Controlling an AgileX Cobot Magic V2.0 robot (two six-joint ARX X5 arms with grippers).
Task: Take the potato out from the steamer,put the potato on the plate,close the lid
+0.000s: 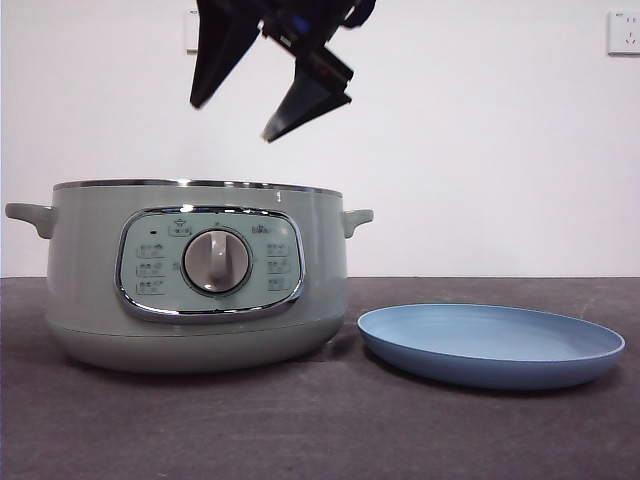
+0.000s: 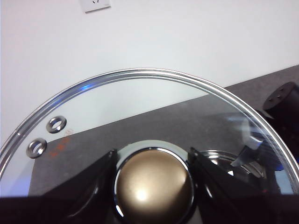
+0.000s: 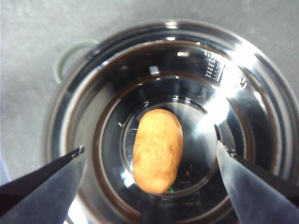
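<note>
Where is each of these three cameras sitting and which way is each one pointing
Front view: low at table height, looking level at the steamer and plate; the right pincer hangs open above the pot.
Left wrist view: on the left arm, looking over the lid; the left pincer grips its knob.
Right wrist view: on the right arm, looking straight down into the steamer at the potato; its own jaws spread wide.
Shared: front and right wrist views both show the steamer, lid off.

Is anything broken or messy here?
Nothing stands out. The potato lies whole inside the open steamer, the plate sits flat beside it, and the left hand holds the lid by its knob.
</note>
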